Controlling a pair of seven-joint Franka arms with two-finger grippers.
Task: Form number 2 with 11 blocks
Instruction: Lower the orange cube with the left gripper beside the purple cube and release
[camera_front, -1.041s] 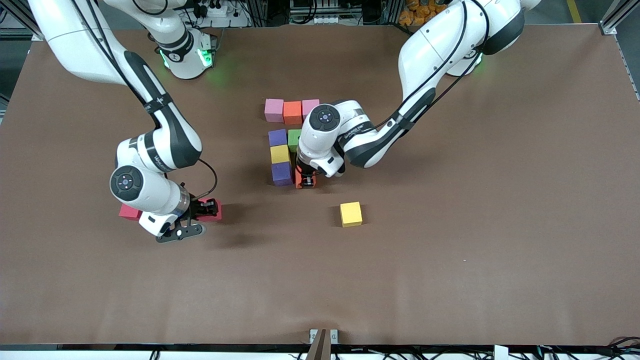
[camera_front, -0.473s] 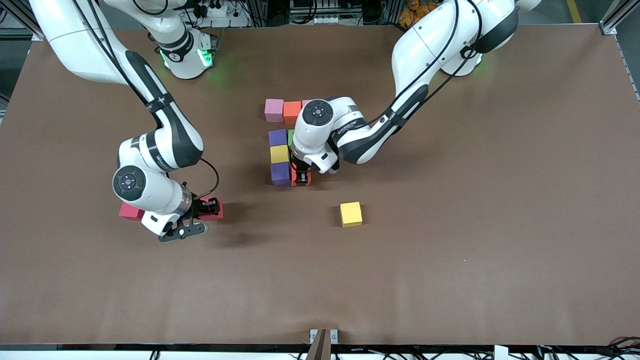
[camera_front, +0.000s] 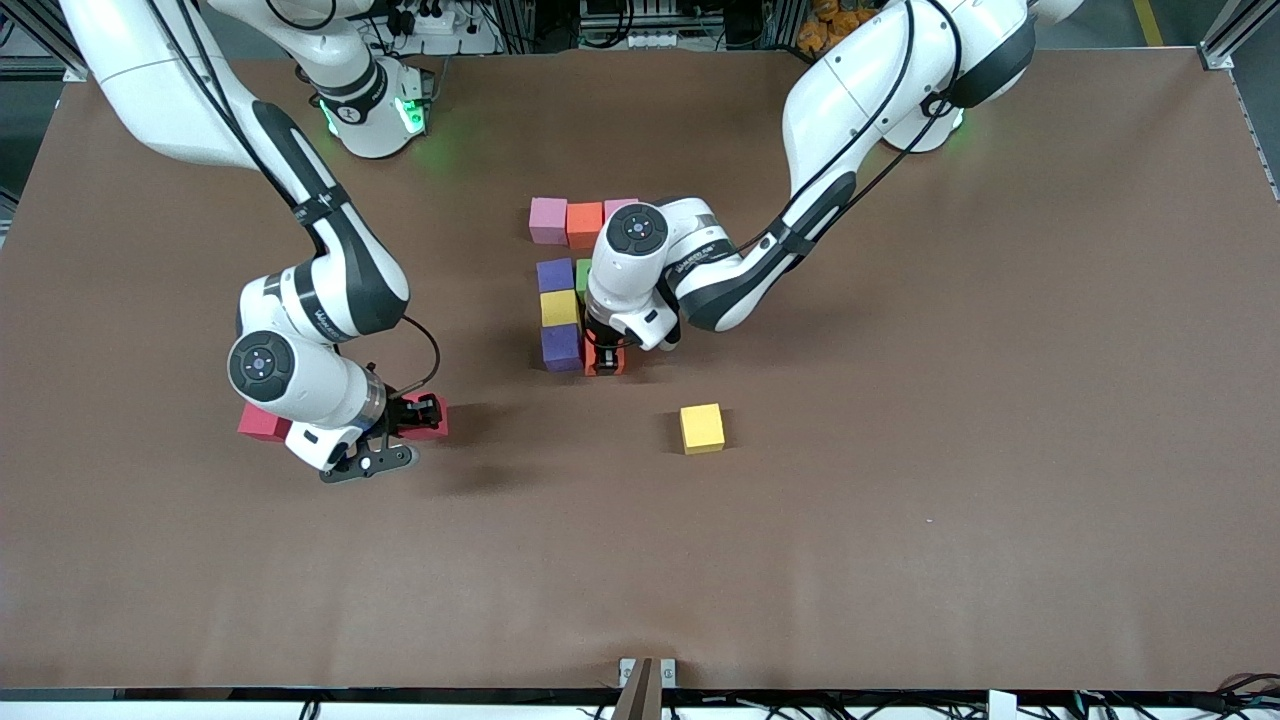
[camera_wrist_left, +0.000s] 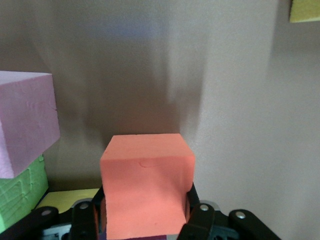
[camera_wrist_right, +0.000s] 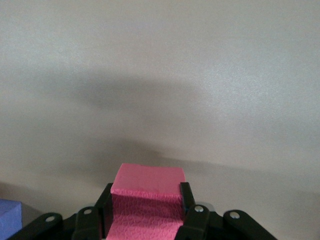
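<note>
Left gripper (camera_front: 606, 356): clamped on orange foam cube (camera_wrist_left: 146, 185), touching purple cube (camera_front: 562, 346).
Right gripper (camera_front: 408, 418): clamped on pink cube (camera_wrist_right: 146, 200).
Brown table (camera_front: 900, 450): bare around yellow cube (camera_front: 702, 428).

You will find almost nothing to read here. Small grey lettering runs along the white forearm link of the right arm (camera_front: 322, 318) and another line along the white wrist link of the left arm (camera_front: 692, 260), but neither can be made out. The coloured foam cubes carry no marks.
</note>
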